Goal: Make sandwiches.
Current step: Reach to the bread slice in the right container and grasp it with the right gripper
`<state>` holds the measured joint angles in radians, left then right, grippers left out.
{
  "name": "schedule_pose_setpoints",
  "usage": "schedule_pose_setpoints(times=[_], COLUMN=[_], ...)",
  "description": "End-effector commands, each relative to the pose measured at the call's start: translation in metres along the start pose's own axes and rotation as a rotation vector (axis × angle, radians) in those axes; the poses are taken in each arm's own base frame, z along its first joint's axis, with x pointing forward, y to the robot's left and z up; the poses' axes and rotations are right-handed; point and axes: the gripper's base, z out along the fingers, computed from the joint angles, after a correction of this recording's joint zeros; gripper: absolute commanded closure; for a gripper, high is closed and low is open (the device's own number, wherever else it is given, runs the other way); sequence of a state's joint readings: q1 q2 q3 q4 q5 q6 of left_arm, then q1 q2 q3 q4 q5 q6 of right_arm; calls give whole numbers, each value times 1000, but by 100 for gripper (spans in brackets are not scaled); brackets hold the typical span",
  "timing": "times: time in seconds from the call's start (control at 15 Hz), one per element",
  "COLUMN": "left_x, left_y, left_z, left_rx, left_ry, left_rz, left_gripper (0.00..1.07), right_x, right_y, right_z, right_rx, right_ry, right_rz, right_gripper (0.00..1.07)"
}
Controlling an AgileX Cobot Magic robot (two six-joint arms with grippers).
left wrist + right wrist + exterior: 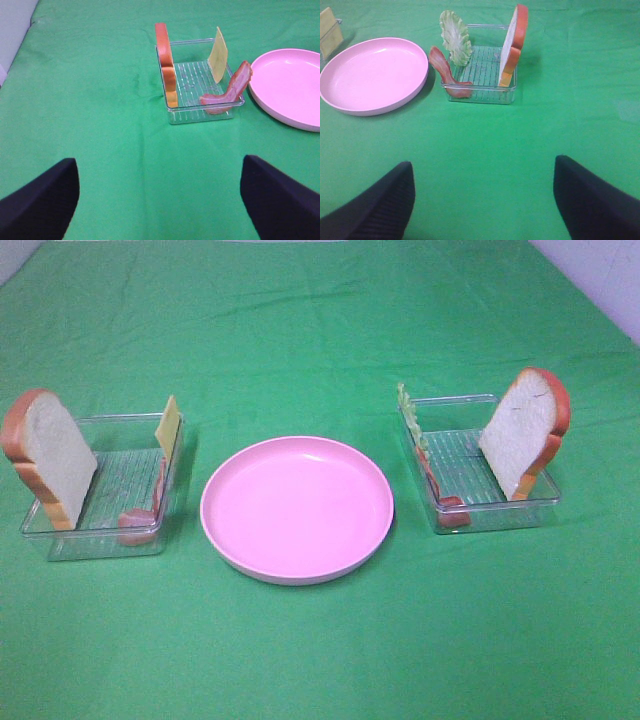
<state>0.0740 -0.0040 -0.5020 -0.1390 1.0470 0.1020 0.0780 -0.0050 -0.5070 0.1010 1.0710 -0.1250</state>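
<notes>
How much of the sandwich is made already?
Nothing is stacked: the pink plate is bare. The left gripper and right gripper are open, holding nothing. Still in the left tray: bread, cheese, meat. In the right tray: second bread, lettuce, second meat.

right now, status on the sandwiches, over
Left hand, right hand open. Nothing stacked: bread slice, cheese, meat strip in left tray; second bread slice, lettuce, second meat strip in right tray. Pink plate bare, nothing blocking.

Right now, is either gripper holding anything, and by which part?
Nothing is held. The left gripper and the right gripper are both open and empty above the green cloth.
</notes>
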Motion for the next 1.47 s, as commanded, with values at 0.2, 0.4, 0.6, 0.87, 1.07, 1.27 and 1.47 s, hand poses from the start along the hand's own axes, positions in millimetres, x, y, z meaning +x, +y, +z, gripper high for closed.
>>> schedule_pose_setpoints(times=[0.2, 0.4, 0.6, 0.87, 1.07, 1.27, 1.47], left_x=[1, 1, 1, 1, 1, 1, 1], left_y=[0, 0, 0, 0, 0, 0, 0], left_z=[-3, -3, -3, -3, -3, -3, -3], left_rx=[-4, -4, -4, -4, -4, -4, -4], left_ry=[-30, -30, -30, -30, -30, -30, -30], left_rz=[3, 3, 3, 3, 3, 3, 3], left_gripper=[23, 23, 23, 23, 23, 23, 23], right_x=[1, 1, 1, -1, -16, -47, -96], right_y=[0, 0, 0, -2, -5, -10, -19], right_z=[0, 0, 0, 1, 4, 27, 65], right_rx=[9, 9, 9, 30, 41, 43, 46], right_ry=[-15, -15, -15, -5, -10, 18, 119], right_rz=[-3, -3, -3, -11, -11, -1, 124], right_gripper=[34, 34, 34, 34, 34, 34, 35])
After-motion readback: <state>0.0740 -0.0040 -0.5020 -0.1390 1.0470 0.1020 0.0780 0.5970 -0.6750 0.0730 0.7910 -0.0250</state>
